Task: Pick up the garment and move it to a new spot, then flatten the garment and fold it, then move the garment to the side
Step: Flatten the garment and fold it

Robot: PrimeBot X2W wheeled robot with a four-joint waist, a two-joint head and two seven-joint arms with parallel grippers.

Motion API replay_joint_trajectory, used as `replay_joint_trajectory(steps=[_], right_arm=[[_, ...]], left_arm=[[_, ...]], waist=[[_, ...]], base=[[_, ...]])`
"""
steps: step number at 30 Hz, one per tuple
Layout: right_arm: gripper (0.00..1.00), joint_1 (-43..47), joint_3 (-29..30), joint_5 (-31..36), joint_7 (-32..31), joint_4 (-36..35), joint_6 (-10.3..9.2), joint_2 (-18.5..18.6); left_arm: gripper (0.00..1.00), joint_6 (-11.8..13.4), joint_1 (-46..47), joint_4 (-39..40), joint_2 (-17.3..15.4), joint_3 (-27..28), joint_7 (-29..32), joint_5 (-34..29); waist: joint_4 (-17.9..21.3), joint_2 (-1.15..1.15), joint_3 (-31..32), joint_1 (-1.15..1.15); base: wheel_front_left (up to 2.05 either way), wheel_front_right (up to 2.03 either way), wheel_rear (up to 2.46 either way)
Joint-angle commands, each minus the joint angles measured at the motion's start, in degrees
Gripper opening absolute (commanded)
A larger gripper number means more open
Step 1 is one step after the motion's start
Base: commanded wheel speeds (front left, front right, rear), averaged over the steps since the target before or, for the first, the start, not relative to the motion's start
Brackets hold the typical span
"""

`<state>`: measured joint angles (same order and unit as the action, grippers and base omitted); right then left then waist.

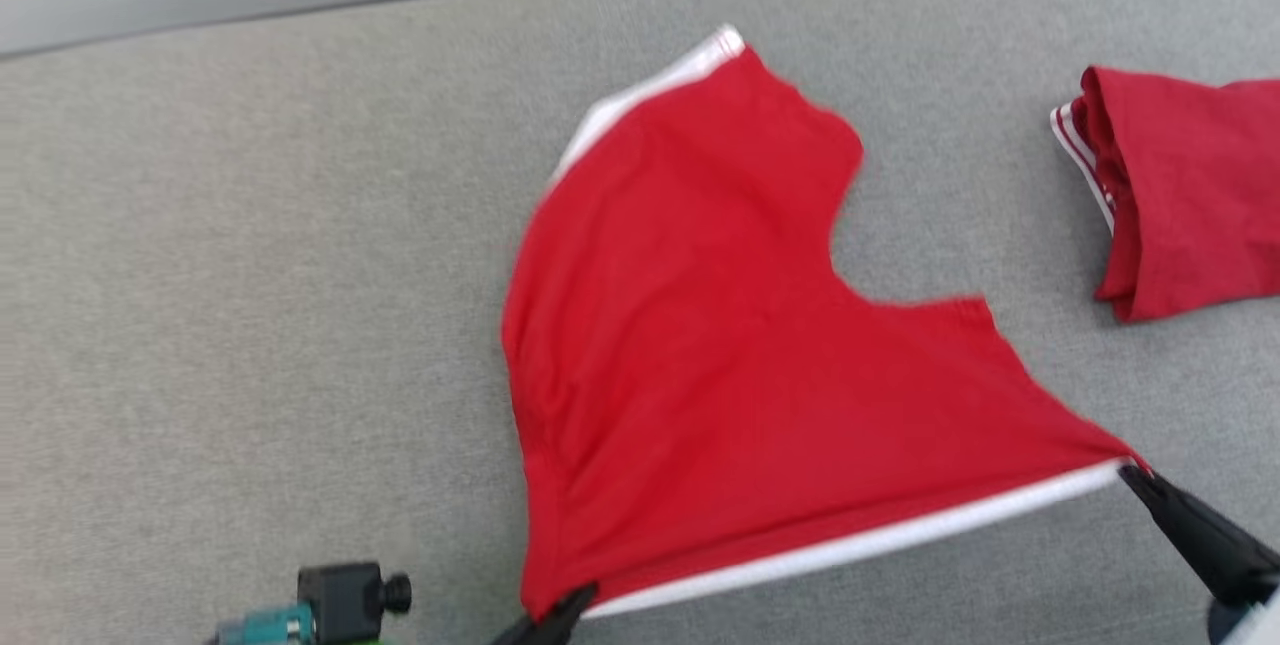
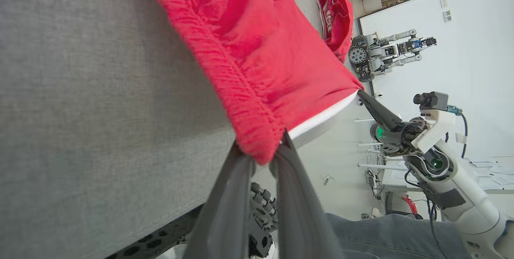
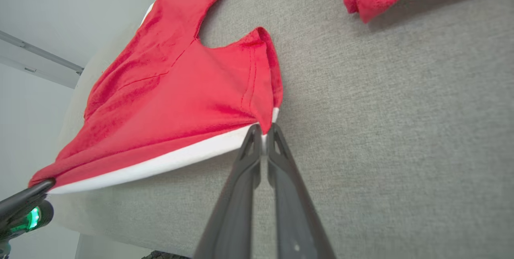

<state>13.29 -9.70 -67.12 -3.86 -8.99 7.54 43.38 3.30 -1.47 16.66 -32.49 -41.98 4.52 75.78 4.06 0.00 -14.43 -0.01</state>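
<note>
Garment (image 1: 720, 345), red, on grey tabletop (image 1: 250, 275); left tool (image 1: 578, 597) and right tool (image 1: 1135, 470) pinch near corners; second red cloth (image 1: 1190, 195) far right.

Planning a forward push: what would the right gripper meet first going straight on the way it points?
The red garment pinched in the right gripper; past it probably the grey surface, depth unclear.

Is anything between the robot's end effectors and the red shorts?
No. The left end effector and right end effector each pinch a corner of the shorts. A second garment lies apart on the table, farther right.
</note>
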Motion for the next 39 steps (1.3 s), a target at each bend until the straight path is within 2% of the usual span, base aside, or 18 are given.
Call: replay_joint_trajectory(steps=[1,6,11,17,23,32,39], right_arm=[[0.00,2.7,1.8,-0.9,0.1,-0.9,-0.11,0.8],[0.00,8.7,6.5,-1.9,-1.4,-4.4,-0.12,1.9],[0.00,3.9,7.7,-1.1,-5.3,-6.5,-0.10,2.6],[0.00,-9.9,6.1,0.7,-13.5,-5.4,-0.07,4.3],[0.00,-26.7,2.8,3.8,-24.1,-0.9,-0.07,5.3],[0.00,-47.6,-2.8,10.7,-33.9,8.6,-0.06,0.7],[0.00,-55.7,-5.7,15.0,-33.9,15.3,-0.06,-2.3]], left_arm=[[0.00,1.0,-2.1,1.0,0.1,0.4,-1.7,-0.4],[0.00,2.4,-5.2,4.1,1.2,0.5,-4.2,-0.2],[0.00,2.9,-1.0,4.1,3.5,0.8,-3.0,0.6],[0.00,3.3,5.9,2.5,7.3,2.5,-1.2,2.2],[0.00,3.1,13.8,-0.2,10.0,4.1,1.1,3.5],[0.00,3.7,25.6,-6.8,15.5,3.7,5.0,4.0],[0.00,4.1,31.6,-13.7,19.6,3.0,6.3,3.8]], waist=[[-2.4,0.00,3.2,0.01],[-4.4,0.00,2.0,0.01],[-6.5,0.00,-0.1,0.01],[-9.4,0.00,-4.5,0.01],[-13.8,0.00,-9.7,0.01],[-20.1,0.00,-14.5,0.01],[-21.9,0.00,-15.3,0.01]], base=[[0.00,0.00,0.00],[0.00,0.00,0.00],[0.00,0.00,0.00],[0.00,0.00,0.00],[0.00,0.00,0.00],[0.00,0.00,0.00],[0.00,0.00,0.00]])
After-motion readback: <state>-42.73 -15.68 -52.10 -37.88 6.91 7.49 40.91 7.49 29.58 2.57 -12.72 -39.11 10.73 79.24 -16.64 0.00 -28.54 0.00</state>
